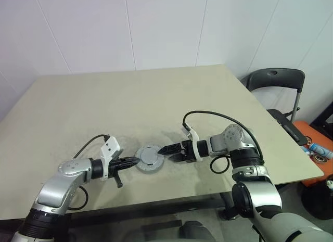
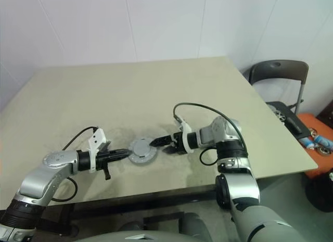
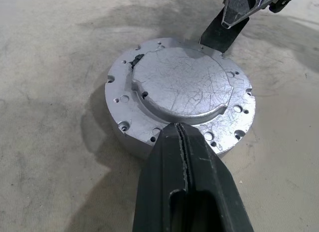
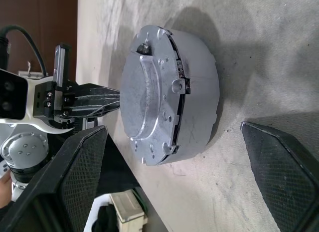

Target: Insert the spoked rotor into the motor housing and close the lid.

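Lid (image 3: 179, 85) sat on the housing (image 4: 197, 92); left gripper (image 1: 132, 161) clenched at nine o'clock, right gripper (image 1: 165, 148) released at three; uneven pressing could tilt it.

Plain office: table (image 1: 156, 96), folding chair (image 1: 278, 80)

Beige table (image 1: 156, 96), white panelled wall (image 1: 130, 28), dark folding chair (image 1: 276, 80) beside it
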Motion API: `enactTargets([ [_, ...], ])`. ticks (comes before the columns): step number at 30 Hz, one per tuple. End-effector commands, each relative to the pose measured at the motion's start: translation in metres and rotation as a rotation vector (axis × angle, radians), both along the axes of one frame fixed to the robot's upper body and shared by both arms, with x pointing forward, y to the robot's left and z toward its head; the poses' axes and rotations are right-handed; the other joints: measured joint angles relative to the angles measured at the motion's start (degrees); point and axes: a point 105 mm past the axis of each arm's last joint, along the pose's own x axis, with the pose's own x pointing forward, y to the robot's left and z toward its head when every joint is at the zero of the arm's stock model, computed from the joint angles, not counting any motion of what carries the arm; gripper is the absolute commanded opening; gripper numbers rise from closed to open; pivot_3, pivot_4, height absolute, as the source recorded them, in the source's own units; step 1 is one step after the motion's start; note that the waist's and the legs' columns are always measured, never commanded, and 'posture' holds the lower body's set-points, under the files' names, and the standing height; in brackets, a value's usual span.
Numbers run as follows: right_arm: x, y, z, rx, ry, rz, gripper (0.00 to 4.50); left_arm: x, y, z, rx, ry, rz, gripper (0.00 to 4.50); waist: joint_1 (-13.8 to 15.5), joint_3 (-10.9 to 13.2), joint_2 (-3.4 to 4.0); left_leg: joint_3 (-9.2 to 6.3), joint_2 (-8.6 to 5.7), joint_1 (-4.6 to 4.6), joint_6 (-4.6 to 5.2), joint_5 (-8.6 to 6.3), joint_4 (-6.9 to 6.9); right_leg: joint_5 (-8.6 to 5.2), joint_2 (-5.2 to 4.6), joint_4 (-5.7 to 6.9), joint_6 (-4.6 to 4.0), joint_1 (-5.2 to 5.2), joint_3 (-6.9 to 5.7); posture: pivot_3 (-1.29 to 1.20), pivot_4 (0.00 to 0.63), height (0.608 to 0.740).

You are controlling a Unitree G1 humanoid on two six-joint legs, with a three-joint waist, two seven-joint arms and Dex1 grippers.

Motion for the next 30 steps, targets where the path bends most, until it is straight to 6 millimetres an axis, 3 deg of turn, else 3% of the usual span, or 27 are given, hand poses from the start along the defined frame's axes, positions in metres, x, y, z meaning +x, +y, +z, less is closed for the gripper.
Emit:
enactTargets([
  [1, -0.003, 0.009, -0.001, 0.029, 0.018, 0.003, 4.49, -0.001, 0.0, -0.003, 0.018, 0.013, -0.002, 0.0, -0.1, 0.0, 0.0, 0.0, 0.0, 0.0, 0.0, 0.0, 0.0, 0.0, 0.0, 0.0, 0.0, 0.0, 0.0, 0.0, 0.0, 0.74],
  [17, -0.002, 0.026, 0.011, 0.108, 0.012, 0.0, 4.49, 0.0, 0.002, -0.002, 0.019, 0.009, 0.0, 0.0, -0.09, 0.01, 0.02, 0.01, 0.06, -0.03, 0.03, -0.02, -0.02, 0.01, 0.05, -0.08, 0.01, -0.02, 0.01, 0.0, 0.0, 0.74],
  [20, -0.002, 0.027, 0.013, 0.12, 0.006, -0.003, 3.91, 0.0, 0.002, -0.002, 0.019, 0.009, 0.001, 0.0, -0.08, 0.02, 0.02, 0.01, 0.06, -0.03, 0.03, -0.02, -0.02, 0.01, 0.05, -0.09, 0.01, -0.02, 0.01, 0.0, 0.0, 0.74],
  [28, -0.003, 0.027, 0.015, 0.145, 0.0, -0.002, 1.42, -0.002, 0.003, -0.002, 0.017, 0.009, -0.001, 0.0, 0.01, 0.04, 0.06, 0.01, 0.06, -0.06, 0.03, -0.02, -0.07, 0.0, 0.04, -0.14, 0.02, -0.04, 0.0, 0.0, 0.0, 0.74],
  [30, -0.004, 0.028, 0.016, 0.151, -0.006, 0.004, 1.26, -0.002, 0.003, -0.002, 0.017, 0.009, -0.002, 0.0, 0.04, 0.04, 0.06, 0.01, 0.04, -0.06, 0.03, -0.02, -0.06, 0.0, 0.01, -0.14, 0.02, -0.03, 0.0, 0.0, 0.0, 0.74],
])
